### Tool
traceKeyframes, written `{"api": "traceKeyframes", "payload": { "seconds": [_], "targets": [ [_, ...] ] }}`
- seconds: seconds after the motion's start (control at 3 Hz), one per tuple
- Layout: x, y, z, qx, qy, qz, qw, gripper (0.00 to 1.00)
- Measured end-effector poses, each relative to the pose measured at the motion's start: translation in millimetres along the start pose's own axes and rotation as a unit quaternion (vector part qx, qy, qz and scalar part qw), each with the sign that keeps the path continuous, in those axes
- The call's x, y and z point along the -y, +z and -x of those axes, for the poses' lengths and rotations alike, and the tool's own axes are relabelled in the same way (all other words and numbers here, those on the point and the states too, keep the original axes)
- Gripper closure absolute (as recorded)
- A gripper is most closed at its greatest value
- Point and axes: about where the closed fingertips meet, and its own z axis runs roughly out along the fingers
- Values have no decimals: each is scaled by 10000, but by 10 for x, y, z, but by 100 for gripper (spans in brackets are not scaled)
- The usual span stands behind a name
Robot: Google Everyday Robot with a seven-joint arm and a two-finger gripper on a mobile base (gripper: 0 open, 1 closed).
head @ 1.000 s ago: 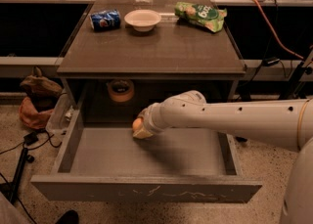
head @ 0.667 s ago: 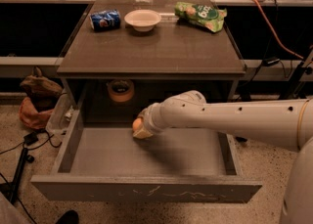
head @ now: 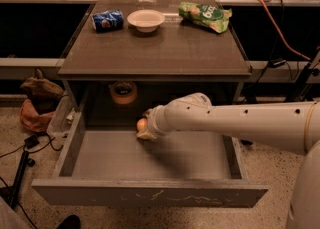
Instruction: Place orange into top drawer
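The gripper (head: 144,131), a pale, stubby two-fingered claw at the end of a smooth, cream-coloured tubular arm (head: 240,123), sits low over the rear part of the top drawer (head: 125,160), and its fingers are opening to release the orange (head: 142,124). The orange is a small, round, glossy ball, and only its upper left side shows above the claw. It rests on the drawer's flat, matte grey bottom, close to the back edge. The drawer is a wide, shallow box pulled fully out. Its floor spreads in front of and to both sides of the gripper, and its front panel, marked with pale scratches, lies well in front of the gripper, nearest the camera. Behind the gripper and a little to its left, in the dark recess under the tabletop, sits a tan tape roll (head: 123,92), ring-shaped. Above and behind the gripper lies the square, dull grey top of the table (head: 160,53). At the far edge of that top stand a shallow white bowl (head: 145,20), a blue can (head: 107,20) lying on its side just left of the bowl, and a crinkled green snack bag (head: 205,15) to the right. Far to the gripper's left, on the speckled floor, slumps a soft brown and orange cloth bag (head: 37,100).
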Motion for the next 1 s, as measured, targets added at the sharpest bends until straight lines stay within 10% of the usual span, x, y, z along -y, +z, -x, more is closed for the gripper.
{"api": "traceKeyframes", "payload": {
  "seconds": [1.0],
  "targets": [
    [0, -25, -2, -2, 18, -11, 10000, 0]
  ]
}}
